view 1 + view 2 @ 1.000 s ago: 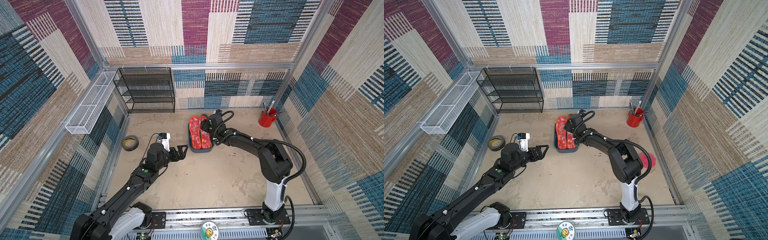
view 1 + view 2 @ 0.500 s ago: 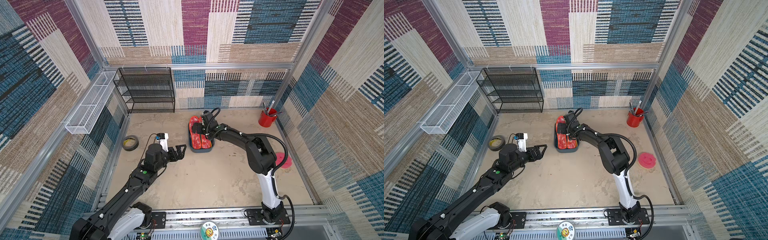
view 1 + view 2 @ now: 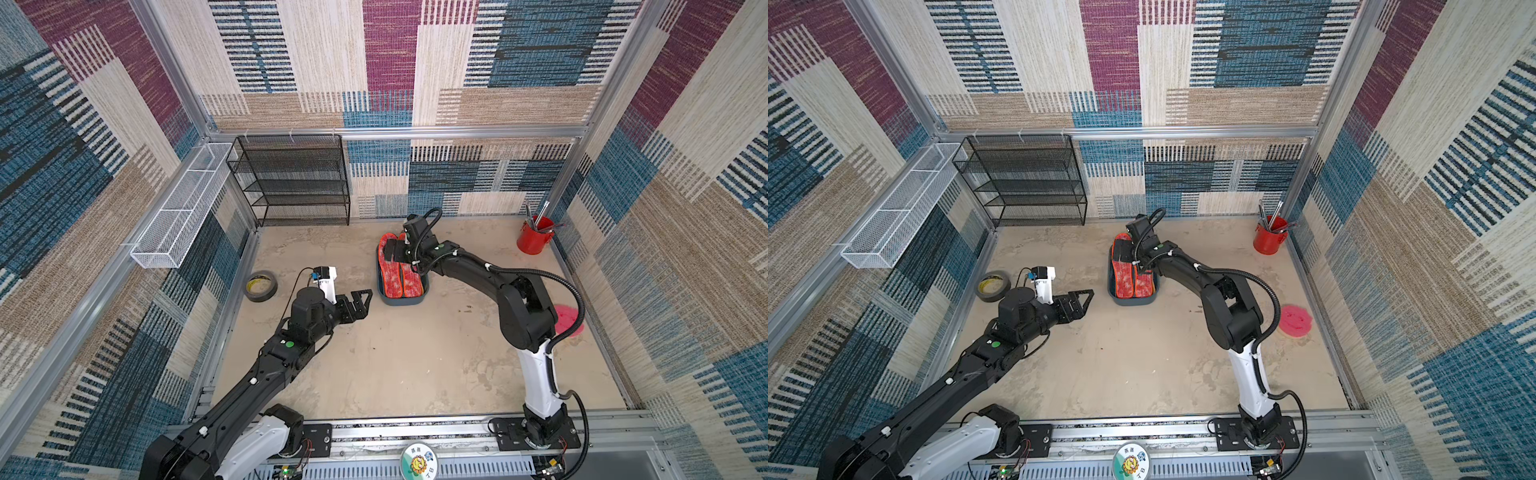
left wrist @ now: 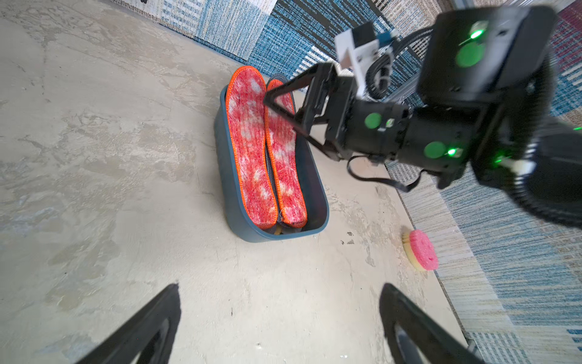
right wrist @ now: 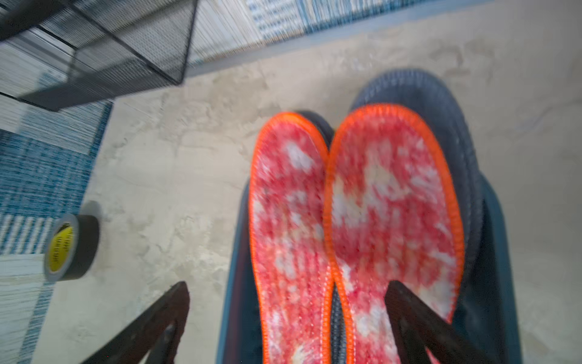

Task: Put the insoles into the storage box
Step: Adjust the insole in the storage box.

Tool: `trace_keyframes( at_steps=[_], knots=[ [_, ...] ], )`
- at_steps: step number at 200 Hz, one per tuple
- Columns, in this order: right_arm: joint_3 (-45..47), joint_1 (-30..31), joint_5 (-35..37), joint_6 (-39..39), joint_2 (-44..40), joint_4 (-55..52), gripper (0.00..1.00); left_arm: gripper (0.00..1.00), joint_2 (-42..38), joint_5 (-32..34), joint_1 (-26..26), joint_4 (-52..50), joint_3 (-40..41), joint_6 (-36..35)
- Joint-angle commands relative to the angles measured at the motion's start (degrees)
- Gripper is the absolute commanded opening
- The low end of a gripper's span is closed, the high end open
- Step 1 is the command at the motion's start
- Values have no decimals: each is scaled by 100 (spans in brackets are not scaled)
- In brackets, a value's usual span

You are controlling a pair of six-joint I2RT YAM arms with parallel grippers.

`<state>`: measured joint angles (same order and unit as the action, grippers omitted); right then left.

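Now left hand (image 3: 365, 303) and right hand (image 5: 286, 285) gape empty amid patchwork-carpet walls (image 3: 316, 62) and stained beige floor (image 3: 415, 353).

light: bright, even, soft shadows | top views: sharp, edges bowed | right wrist: motion-blurred

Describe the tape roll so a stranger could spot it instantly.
Start at the black mesh shelf against the back wall. On the floor in front of it, near the left wall, lies a grey tape roll, the only ring here, with a yellow core.

Patchwork carpet walls (image 3: 390, 62), mottled beige floor (image 3: 415, 353), black mesh shelf (image 3: 299, 183)
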<state>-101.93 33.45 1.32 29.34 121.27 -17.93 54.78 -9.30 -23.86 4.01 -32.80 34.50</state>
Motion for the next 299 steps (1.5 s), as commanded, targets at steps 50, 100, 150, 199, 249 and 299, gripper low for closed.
trace_keyframes(
  at_steps=[50,100,150,199,249,299],
  knots=[
    [-1461,21,745,-578,1059,-1395,94,99,-89,125,52,-83,54,-31],
    [-1315,30,966,-661,1215,-1268,86,99,-102,113,101,-87,63,-18],
    [-1423,30,1047,-728,1576,-1335,79,99,-44,69,123,-7,79,39],
    [-1393,36,1091,-608,1879,-1484,79,99,-21,69,140,21,107,57],
    [-1313,39,1195,-544,1500,-1262,82,99,-11,51,171,21,107,48],
    [-1343,47,1062,-569,444,-945,92,99,-93,125,197,-5,90,9]
  ],
)
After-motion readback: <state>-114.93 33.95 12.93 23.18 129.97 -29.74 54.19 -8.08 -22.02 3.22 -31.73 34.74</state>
